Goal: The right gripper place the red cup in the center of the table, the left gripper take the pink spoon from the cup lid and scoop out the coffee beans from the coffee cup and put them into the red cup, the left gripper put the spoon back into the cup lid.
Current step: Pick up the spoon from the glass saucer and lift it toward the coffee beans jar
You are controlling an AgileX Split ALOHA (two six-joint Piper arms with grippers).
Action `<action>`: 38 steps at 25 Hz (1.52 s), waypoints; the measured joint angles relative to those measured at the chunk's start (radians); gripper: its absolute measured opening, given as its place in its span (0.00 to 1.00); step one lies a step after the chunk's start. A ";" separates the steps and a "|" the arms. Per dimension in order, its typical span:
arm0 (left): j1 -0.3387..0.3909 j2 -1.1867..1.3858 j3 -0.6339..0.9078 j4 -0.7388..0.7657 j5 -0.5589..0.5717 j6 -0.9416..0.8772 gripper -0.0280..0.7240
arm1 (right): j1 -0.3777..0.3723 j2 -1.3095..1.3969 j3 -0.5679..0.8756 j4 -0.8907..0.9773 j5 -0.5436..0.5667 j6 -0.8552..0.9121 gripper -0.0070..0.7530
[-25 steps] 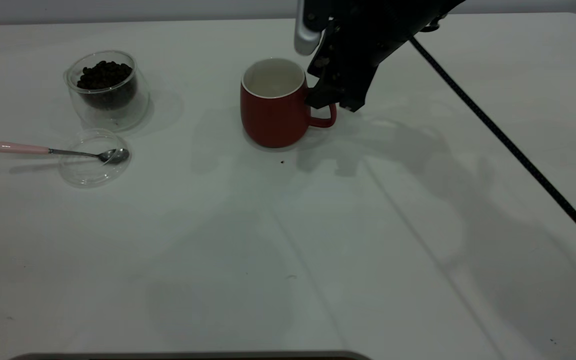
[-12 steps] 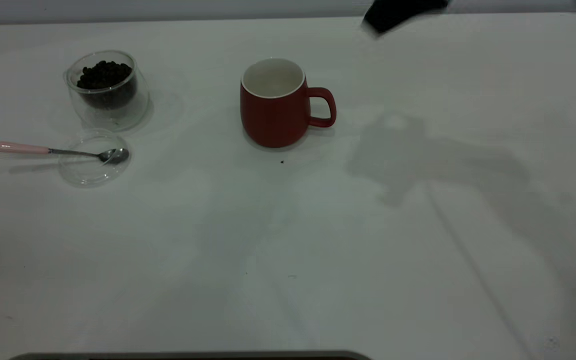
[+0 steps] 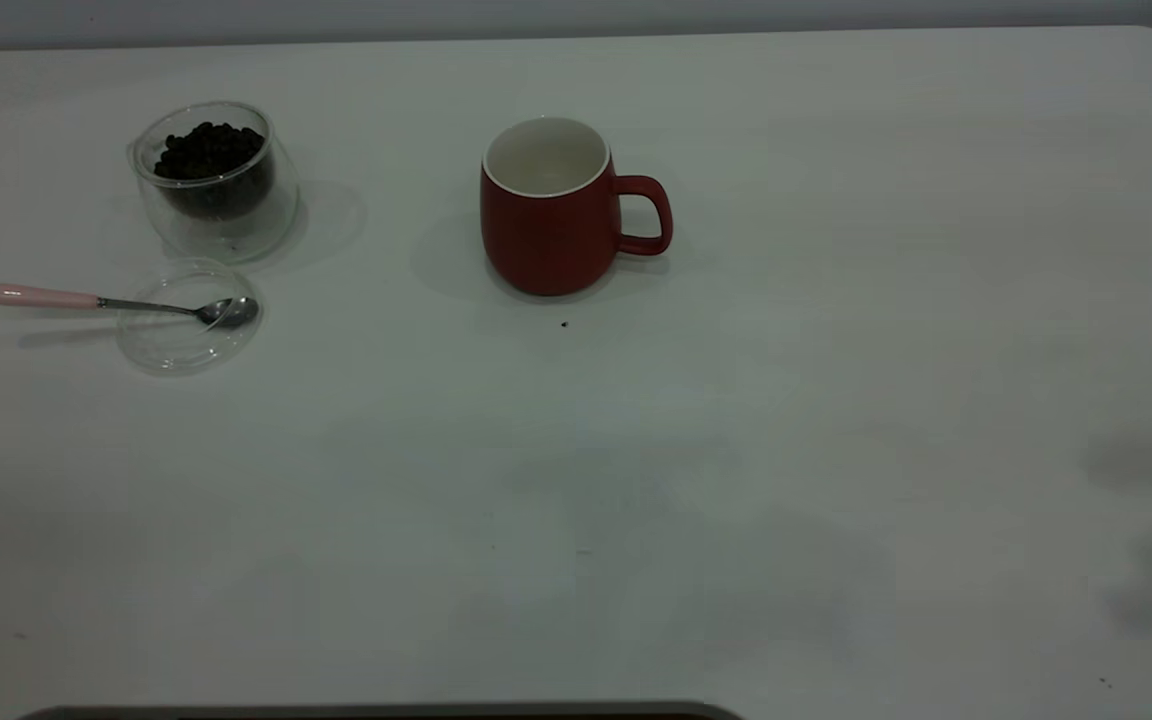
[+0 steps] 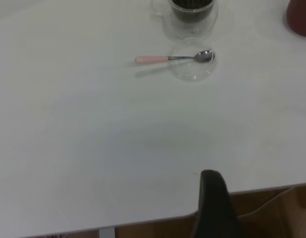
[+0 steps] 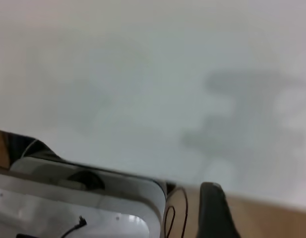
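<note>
The red cup (image 3: 548,225) stands upright and free near the middle of the table (image 3: 736,450), handle toward the right. The coffee cup (image 3: 221,195) with coffee beans (image 3: 206,150) stands at the far left. Just in front of it lies the cup lid (image 3: 186,340), with the pink spoon (image 3: 96,300) resting bowl-in-lid, handle pointing left. Neither arm shows in the exterior view. In the left wrist view the left gripper (image 4: 212,203) hangs over the table's edge, far from the spoon (image 4: 162,58), lid (image 4: 192,69) and coffee cup (image 4: 192,15). The right gripper (image 5: 212,208) is off the table's edge.
A tiny dark speck (image 3: 564,323) lies just in front of the red cup. A dark strip (image 3: 386,712) runs along the near edge. In the right wrist view a white device with cables (image 5: 83,198) sits beside the table edge.
The right gripper has let go of the red cup's handle and drawn back up and to the right, out of the exterior view. The cup has stayed in place.
</note>
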 joint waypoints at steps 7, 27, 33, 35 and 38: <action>0.000 0.000 0.000 0.000 0.000 0.000 0.74 | -0.009 -0.454 0.241 -0.009 -0.006 0.045 0.67; 0.000 0.000 0.000 0.000 0.000 0.000 0.74 | 0.149 -1.098 0.349 -0.013 0.102 0.126 0.67; 0.000 0.000 0.000 0.000 0.000 0.000 0.74 | 0.149 -1.118 0.349 -0.013 0.105 0.128 0.67; 0.000 0.000 0.000 0.000 0.000 0.000 0.74 | 0.136 -1.118 0.349 -0.013 0.105 0.128 0.67; 0.000 0.000 0.000 0.000 0.000 0.000 0.74 | 0.125 -1.118 0.349 -0.013 0.105 0.128 0.67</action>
